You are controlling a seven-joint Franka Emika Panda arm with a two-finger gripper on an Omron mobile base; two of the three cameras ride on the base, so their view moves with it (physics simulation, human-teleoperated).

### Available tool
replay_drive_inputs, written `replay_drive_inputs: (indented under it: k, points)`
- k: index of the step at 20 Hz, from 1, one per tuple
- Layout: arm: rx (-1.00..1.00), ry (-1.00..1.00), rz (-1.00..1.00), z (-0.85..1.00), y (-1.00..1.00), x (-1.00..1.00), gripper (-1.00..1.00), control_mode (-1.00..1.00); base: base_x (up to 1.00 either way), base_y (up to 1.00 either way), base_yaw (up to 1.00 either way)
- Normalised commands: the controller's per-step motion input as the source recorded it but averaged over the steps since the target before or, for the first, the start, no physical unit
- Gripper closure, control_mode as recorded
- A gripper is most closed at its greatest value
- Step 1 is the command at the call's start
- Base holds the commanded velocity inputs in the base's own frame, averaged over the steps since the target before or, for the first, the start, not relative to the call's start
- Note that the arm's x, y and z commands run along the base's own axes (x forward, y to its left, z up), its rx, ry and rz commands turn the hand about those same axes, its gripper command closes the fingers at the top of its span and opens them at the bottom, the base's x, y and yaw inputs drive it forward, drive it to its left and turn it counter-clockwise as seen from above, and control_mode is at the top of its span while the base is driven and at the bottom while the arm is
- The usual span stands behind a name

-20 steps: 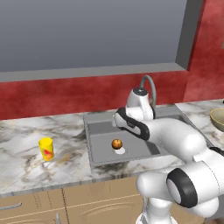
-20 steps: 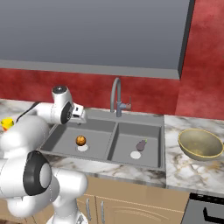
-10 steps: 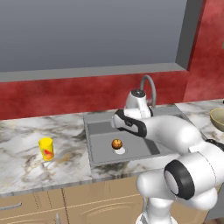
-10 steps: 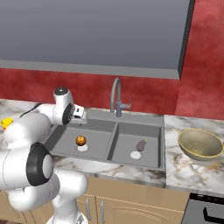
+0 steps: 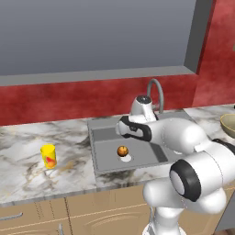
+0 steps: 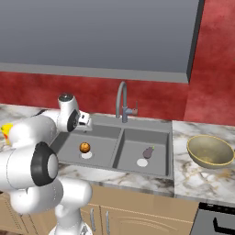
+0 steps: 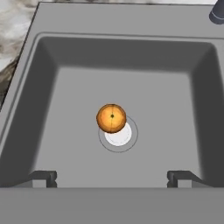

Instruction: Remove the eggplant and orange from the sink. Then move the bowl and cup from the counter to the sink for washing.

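My gripper [image 7: 112, 177] hung above the left basin of the sink [image 7: 43, 87], pointed straight down into it, its two fingertips [image 7: 43, 177] spread wide apart with nothing between them. In the left base view the gripper [image 5: 123, 128] sat over the back part of that basin, and in the right base view it [image 6: 84, 120] showed near the basin's rear wall.

Below and between my fingertips lay the orange [image 7: 111, 117], resting on the edge of the white drain [image 7: 119, 134] and covering part of it. The same orange [image 5: 122, 150] sat on the basin floor, apart from every wall; from the right side it [image 6: 84, 147] was just behind the drain.

In the right basin the eggplant [image 6: 148, 152] lay beside its own drain; it was small and dark there, so I could not tell which way it was turned. The tap [image 6: 122, 98] rose behind the divider between the two basins.

Out on the desk [image 5: 27, 151], the cup [image 5: 48, 156] stood upright well to the left of the sink. The bowl [image 6: 212, 151] sat upright on the desk to the right of the sink, near it but not touching.
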Motion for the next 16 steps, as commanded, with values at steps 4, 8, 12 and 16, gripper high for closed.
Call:
replay_drive_inputs:
  k: [4, 8, 12, 16]
  points:
    - [0.0, 0.0, 0.0, -0.14, 0.0, 0.09, -1.0, -1.0, 0.0, 0.0, 0.0]
    - [0.0, 0.0, 0.0, -0.15, 0.0, 0.08, -1.0, -1.0, 0.0, 0.0, 0.0]
    - [0.0, 0.0, 0.0, -0.14, 0.0, 0.04, -1.0, -1.0, 0.0, 0.0, 0.0]
    - [0.0, 0.0, 0.0, -0.15, 0.0, 0.04, -1.0, -1.0, 0.0, 0.0, 0.0]
